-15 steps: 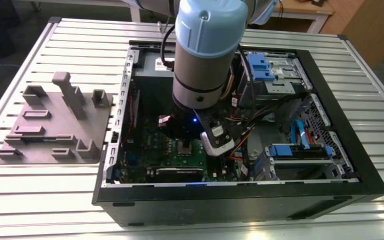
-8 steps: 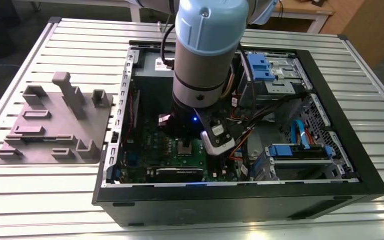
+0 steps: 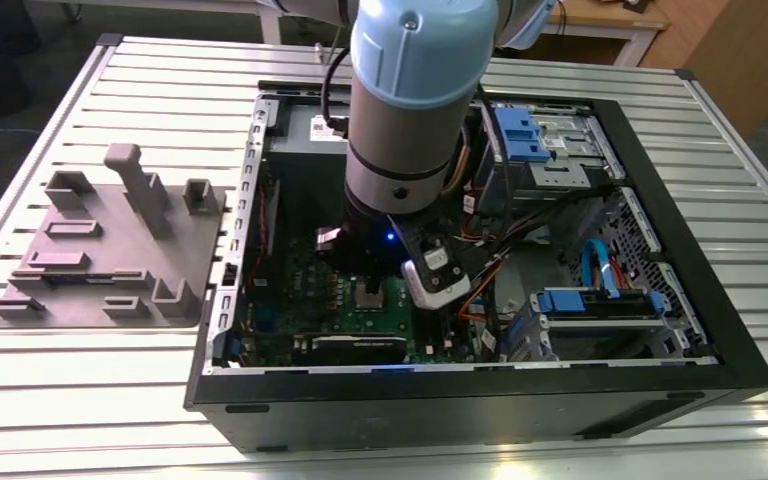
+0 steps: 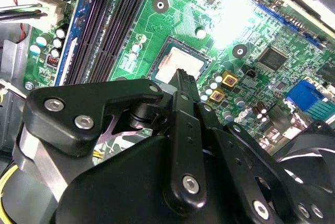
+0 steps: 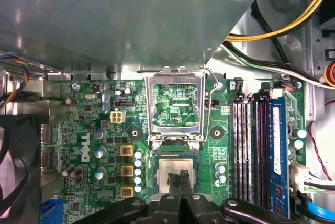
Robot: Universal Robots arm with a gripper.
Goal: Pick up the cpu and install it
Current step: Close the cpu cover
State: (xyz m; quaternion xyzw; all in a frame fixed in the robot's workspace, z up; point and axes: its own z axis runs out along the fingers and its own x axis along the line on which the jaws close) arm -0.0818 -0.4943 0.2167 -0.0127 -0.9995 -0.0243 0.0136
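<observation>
The hand is seen closed down to a narrow tip directly over the cpu, which is seated in the socket; whether it is touched cannot be told. Beyond, the socket frame is stood open on the motherboard.

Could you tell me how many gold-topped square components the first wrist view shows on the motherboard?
3, in one row beside the socket, on its side away from the memory slots: first square, middle square, last square, nearest the gripper. The gripper may hide more.
</observation>
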